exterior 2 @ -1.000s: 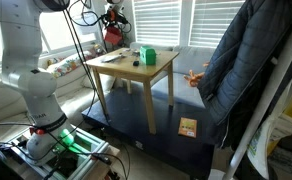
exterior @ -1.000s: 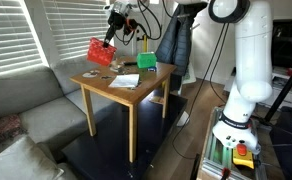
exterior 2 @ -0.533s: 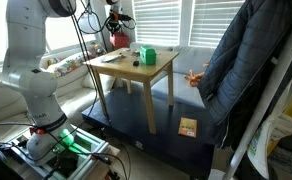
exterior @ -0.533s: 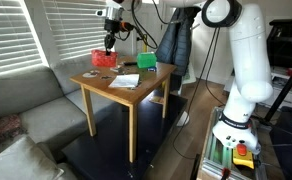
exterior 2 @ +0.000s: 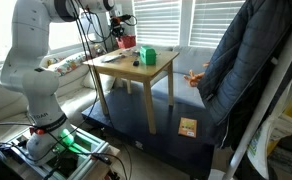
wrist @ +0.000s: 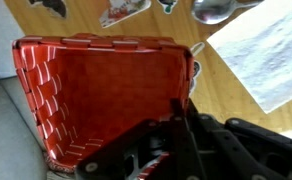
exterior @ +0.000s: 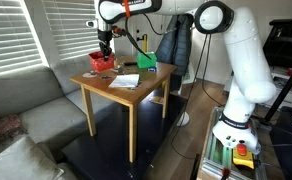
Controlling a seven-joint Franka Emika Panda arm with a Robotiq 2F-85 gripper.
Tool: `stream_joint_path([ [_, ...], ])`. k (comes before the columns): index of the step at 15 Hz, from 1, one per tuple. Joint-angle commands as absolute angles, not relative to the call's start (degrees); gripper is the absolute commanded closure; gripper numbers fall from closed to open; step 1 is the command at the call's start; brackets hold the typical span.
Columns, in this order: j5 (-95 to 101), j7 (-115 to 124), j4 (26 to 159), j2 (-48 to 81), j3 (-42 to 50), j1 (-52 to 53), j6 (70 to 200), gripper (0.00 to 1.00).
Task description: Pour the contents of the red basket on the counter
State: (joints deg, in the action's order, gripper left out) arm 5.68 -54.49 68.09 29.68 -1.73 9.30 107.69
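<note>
The red basket (exterior: 101, 62) is held upright above the far corner of the counter (exterior: 138, 93), a light wooden table; both exterior views show the basket (exterior 2: 125, 41). In the wrist view the red basket (wrist: 96, 95) looks empty inside. My gripper (wrist: 182, 128) is shut on the basket's side wall, one finger inside and one outside. It reaches down from above (exterior: 104, 45). Small loose items (wrist: 124, 10) lie on the wood just past the basket.
A green box (exterior: 147, 62) stands at the back of the table and a white paper (wrist: 261, 55) lies beside the basket. A metal spoon-like thing (wrist: 214, 9) lies near it. A grey sofa (exterior: 21, 105) borders the table. A dark jacket (exterior 2: 236, 60) hangs nearby.
The basket was held tilted above the table's corner. It has turned upright and come lower over the table, with the gripper still on it.
</note>
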Motion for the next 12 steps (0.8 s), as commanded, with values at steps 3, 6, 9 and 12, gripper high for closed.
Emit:
stream_joint_path([
  [3,19.62,-52.86,68.29,32.01,1.60,13.66,118.32,0.99],
  [6,26.20,-48.14,70.04,31.68,3.90,15.19,125.18,0.99],
  [9,26.93,-46.98,70.70,30.92,3.72,15.14,124.22,0.99],
  [12,25.00,-49.35,70.67,30.19,-0.61,12.62,120.91,0.99],
])
